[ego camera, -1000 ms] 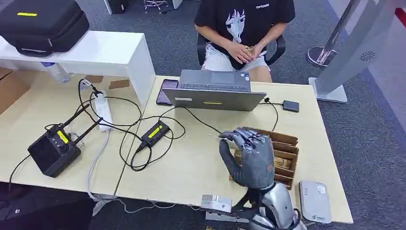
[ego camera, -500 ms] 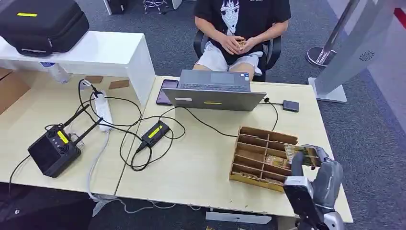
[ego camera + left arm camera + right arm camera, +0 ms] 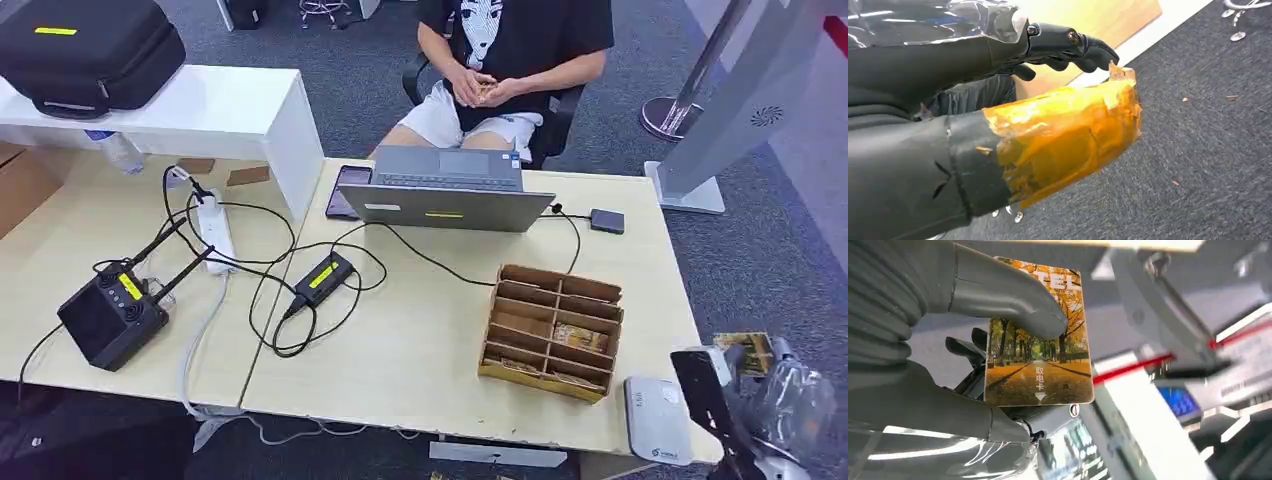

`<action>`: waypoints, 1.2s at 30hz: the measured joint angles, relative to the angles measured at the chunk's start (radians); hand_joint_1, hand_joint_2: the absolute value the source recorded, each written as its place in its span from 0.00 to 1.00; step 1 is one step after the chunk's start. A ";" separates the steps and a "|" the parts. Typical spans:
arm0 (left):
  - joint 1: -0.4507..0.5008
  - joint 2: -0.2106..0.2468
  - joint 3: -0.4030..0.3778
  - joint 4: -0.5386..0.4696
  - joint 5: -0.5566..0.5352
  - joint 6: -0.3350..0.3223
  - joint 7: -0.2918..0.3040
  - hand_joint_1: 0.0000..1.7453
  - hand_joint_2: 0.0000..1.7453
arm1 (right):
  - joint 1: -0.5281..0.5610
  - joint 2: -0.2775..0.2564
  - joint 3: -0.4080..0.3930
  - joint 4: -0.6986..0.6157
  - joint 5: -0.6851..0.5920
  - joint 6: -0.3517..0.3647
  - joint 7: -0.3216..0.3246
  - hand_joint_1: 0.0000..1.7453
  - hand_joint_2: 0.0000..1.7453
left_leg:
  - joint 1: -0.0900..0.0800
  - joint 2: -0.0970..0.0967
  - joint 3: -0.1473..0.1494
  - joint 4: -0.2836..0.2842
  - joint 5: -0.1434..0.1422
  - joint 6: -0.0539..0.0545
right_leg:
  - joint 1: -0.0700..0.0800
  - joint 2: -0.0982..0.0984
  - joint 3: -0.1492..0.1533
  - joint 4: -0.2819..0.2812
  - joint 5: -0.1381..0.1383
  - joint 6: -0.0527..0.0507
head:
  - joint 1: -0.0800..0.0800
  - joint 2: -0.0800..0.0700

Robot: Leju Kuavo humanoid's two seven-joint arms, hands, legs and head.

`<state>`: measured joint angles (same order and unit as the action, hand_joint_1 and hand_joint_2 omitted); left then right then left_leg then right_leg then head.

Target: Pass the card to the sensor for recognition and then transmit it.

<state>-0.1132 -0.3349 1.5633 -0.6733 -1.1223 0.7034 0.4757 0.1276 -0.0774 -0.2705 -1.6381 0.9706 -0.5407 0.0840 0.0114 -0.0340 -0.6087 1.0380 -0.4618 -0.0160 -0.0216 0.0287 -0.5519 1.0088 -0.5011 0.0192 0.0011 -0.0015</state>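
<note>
Card (image 3: pixel 1040 340) pinched in right hand (image 3: pixel 948 340) off bench (image 3: pixel 420 350) edge, left hand (image 3: pixel 998 55) open and empty; next, down onto grey sensor (image 3: pixel 657 420).

bare tabletop (image 3: pixel 420 340) is left between the cables (image 3: pixel 290 290) and the cardboard organizer (image 3: pixel 553 330); the far edge is blocked by the laptop (image 3: pixel 445 190); the near right corner is taken by a grey device (image 3: pixel 657 420).

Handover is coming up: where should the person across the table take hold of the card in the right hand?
By the card's free long edge and bottom corner, opposite the right hand. The thumb presses its face near one edge, leaving the side away from the hand bare.
</note>
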 joint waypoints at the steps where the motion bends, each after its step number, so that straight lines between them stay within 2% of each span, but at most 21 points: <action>1: 0.000 0.000 0.000 0.000 0.002 0.000 0.000 0.00 0.00 | 0.001 0.000 0.001 0.003 -0.014 0.024 -0.009 1.00 1.00 | 0.000 0.000 0.000 0.000 0.000 0.000 | 0.000 0.000 0.000 0.000 0.000 0.000 | 0.000 0.000; 4: 0.002 0.000 0.000 0.000 0.014 0.000 -0.008 0.00 0.00 | 0.010 -0.020 0.038 0.004 -0.047 0.131 -0.042 1.00 1.00 | 0.000 0.000 0.000 0.000 0.000 0.000 | 0.000 0.000 0.000 0.000 0.000 0.000 | 0.000 0.000; 9: 0.002 0.000 0.000 0.000 0.018 0.000 -0.015 0.00 0.00 | 0.018 -0.042 0.085 0.004 -0.052 0.170 -0.052 1.00 1.00 | 0.000 0.000 0.000 0.000 0.000 0.000 | 0.000 0.000 0.000 0.000 0.000 0.000 | 0.000 0.000; 14: 0.002 0.000 0.000 0.000 0.027 0.000 -0.027 0.00 0.00 | 0.026 -0.090 0.149 0.004 -0.067 0.258 -0.055 1.00 1.00 | 0.000 0.000 0.000 0.000 0.000 0.000 | 0.000 0.000 0.000 0.000 0.000 0.000 | 0.000 0.000; 19: 0.002 0.000 0.000 0.000 0.029 0.000 -0.026 0.00 0.00 | 0.029 -0.120 0.182 0.004 0.013 0.231 0.027 1.00 1.00 | 0.000 0.000 0.000 0.000 0.000 0.000 | 0.000 0.000 0.000 0.000 0.000 0.000 | 0.000 0.000; 24: 0.002 0.000 0.000 0.000 0.030 0.000 -0.020 0.00 0.00 | 0.050 -0.140 0.195 -0.007 0.071 0.218 0.082 1.00 1.00 | 0.000 0.000 0.000 0.000 0.000 0.000 | 0.000 0.000 0.000 0.000 0.000 0.000 | 0.000 0.000; 36: 0.002 0.000 0.000 0.000 0.032 0.000 -0.027 0.00 0.00 | 0.095 -0.207 0.217 -0.022 0.095 0.306 0.141 1.00 1.00 | 0.000 0.000 0.000 0.000 0.000 0.000 | 0.000 0.000 0.000 0.000 0.000 0.000 | 0.000 0.000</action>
<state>-0.1111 -0.3353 1.5633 -0.6733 -1.0899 0.7034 0.4482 0.2222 -0.2845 -0.0531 -1.6602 1.0655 -0.2346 0.2247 0.0112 -0.0341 -0.6088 1.0381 -0.4621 -0.0157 -0.0218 0.0285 -0.5518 1.0087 -0.5013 0.0194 0.0011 -0.0015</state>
